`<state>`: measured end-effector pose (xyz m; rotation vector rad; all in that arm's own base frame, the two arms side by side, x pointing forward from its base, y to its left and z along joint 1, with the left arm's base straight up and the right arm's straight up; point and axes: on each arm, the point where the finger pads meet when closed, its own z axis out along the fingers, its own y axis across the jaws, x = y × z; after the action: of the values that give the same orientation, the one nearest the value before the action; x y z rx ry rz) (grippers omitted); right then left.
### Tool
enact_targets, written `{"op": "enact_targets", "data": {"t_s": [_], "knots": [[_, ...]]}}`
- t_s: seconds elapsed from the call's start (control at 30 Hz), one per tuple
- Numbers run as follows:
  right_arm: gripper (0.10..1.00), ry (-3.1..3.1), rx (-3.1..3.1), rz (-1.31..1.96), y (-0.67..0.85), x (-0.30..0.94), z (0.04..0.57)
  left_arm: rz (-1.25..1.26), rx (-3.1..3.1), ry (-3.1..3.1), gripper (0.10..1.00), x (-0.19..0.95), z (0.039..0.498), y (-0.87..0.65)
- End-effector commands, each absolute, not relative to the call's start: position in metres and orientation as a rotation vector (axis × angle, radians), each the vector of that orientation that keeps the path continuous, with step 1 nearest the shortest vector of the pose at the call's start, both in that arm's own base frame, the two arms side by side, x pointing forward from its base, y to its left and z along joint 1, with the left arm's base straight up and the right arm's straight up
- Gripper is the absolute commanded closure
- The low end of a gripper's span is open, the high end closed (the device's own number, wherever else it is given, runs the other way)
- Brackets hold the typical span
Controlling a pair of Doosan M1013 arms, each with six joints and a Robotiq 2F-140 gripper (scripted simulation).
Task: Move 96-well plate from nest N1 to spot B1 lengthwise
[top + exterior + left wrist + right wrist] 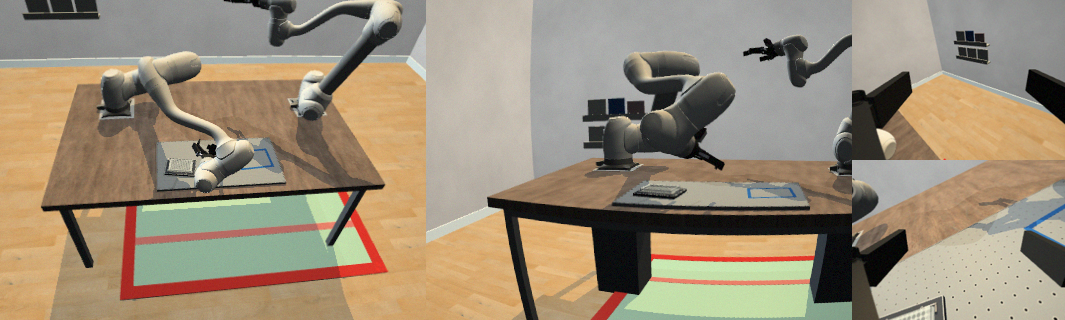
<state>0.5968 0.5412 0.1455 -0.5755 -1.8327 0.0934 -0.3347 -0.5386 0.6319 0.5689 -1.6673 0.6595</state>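
The pale 96-well plate [180,165] [660,189] [916,315] sits in the dark-rimmed nest [941,309] at the left of the perforated board. The blue taped outline [271,157] [749,193] [1046,217] is on the board's right part, with no plate in it. My right gripper [202,149] [713,149] [964,240] is open and empty, tilted above the board between nest and outline; the arm partly hides the outline in the top view. My left gripper [754,54] [968,81] is open and empty, raised high and turned sideways, far from the plate; the top view cuts it off.
The perforated board [165,150] [721,201] [970,267] lies near the front edge of the wooden table [85,170] [551,187]. The right arm reaches low over the board from the picture's left; the left arm stands at the picture's right. Wall shelves [593,118] [971,43] are beyond the table.
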Motion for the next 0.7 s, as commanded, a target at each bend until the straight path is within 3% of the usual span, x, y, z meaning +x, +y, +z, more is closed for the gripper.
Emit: {"op": "enact_targets", "data": {"t_s": [0.0, 0.67], "knots": [[0.098, -1.834, -0.575, 0.092, 0.541, 0.597, 0.147, 0.643, 0.636, -1.604, 0.098, -0.336, 0.646, -0.538], [0.098, -1.834, -0.575, 0.092, 0.541, 0.597, 0.147, 0.371, 1.075, -1.165, 0.098, -0.318, 0.706, -0.524]]}}
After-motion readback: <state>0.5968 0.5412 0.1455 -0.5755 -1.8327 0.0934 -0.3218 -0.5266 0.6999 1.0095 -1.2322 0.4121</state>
